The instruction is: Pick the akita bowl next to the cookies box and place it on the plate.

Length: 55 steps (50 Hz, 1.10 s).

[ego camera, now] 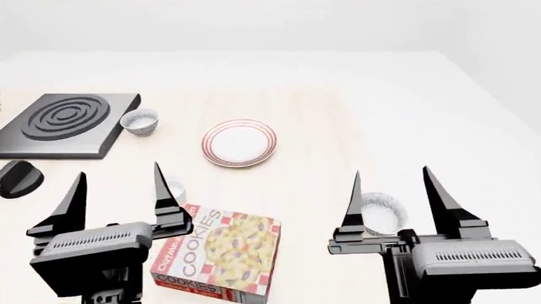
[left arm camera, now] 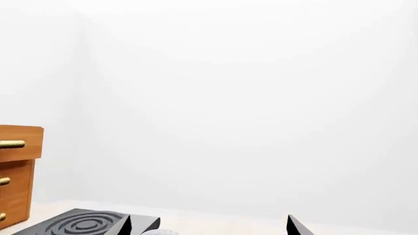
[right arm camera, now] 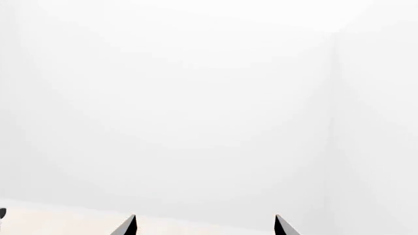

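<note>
In the head view the akita bowl, small, white and speckled, stands on the table right of the cookies box. My right gripper is open, and the bowl shows between its two fingers, untouched. The right wrist view shows only the right gripper fingertips against a white wall, not the bowl. The plate, white with red rings, lies farther back at the middle. My left gripper is open and holds nothing, beside the box's near left corner. In the left wrist view the left gripper is also wide apart.
A black stove plate sits at the back left with a second small bowl beside it. A plain white cup stands behind the box. A dark rounded object lies at the left edge. A wooden drawer unit stands far left.
</note>
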Motion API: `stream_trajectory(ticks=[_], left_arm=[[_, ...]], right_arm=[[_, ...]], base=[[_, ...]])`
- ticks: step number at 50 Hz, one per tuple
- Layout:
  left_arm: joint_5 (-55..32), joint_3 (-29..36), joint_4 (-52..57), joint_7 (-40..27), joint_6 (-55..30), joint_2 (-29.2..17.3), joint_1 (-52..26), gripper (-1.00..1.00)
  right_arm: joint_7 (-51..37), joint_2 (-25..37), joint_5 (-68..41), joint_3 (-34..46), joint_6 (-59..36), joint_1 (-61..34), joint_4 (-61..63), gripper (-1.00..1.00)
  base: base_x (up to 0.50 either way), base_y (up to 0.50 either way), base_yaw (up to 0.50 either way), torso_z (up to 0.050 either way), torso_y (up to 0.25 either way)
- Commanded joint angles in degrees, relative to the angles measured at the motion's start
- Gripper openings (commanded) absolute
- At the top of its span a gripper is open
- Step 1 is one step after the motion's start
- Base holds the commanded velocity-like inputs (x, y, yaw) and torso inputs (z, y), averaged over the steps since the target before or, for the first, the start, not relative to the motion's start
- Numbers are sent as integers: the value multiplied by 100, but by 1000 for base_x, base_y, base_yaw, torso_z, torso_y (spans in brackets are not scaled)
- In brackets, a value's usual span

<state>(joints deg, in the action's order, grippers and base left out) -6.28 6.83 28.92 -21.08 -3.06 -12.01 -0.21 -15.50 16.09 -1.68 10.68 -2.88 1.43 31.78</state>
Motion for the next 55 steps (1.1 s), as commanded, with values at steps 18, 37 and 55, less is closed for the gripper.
stream_trajectory(ticks=[18, 37, 55], left_arm=[[-162, -79, 101, 117, -58, 18, 34, 100], [-195, -48, 55, 44, 0, -34, 44, 100], [-190, 28, 66, 2, -41, -104, 52, 100]], right_arm=[[-93, -54, 224, -74, -83, 13, 36, 100], [-122, 6, 143, -44, 176, 33, -34, 100], [-98, 92, -241, -143, -1274, -205, 430, 100]], base=[[383, 0, 0, 0, 1], [260, 0, 0, 0, 0], [0, 0, 0, 0, 0]])
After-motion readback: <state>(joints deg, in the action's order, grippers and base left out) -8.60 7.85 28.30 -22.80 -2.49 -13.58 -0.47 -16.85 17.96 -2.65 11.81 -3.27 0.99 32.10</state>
